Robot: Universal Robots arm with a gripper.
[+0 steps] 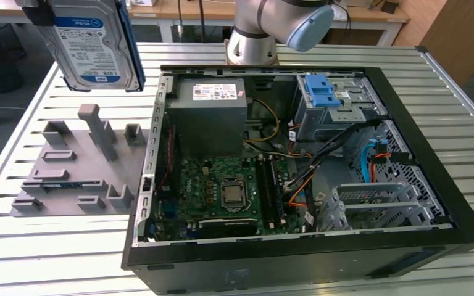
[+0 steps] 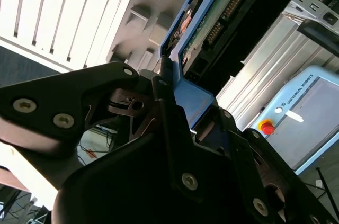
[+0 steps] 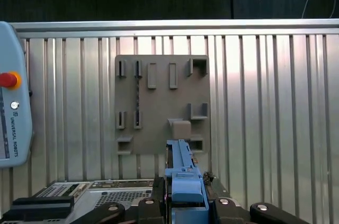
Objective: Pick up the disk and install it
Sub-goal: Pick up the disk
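Disk (image 1: 93, 43): upright, well above grey holder (image 1: 72, 166), clear of its posts for carrying.
Gripper (image 3: 184, 189): pinched on disk's blue frame, edge-on above holder, likely for slotting.

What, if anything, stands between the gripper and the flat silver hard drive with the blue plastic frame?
Nothing visible does. In both wrist views the gripper is shut on the blue frame of the silver hard drive, which hangs above the grey plastic fixture beside the open black computer case.
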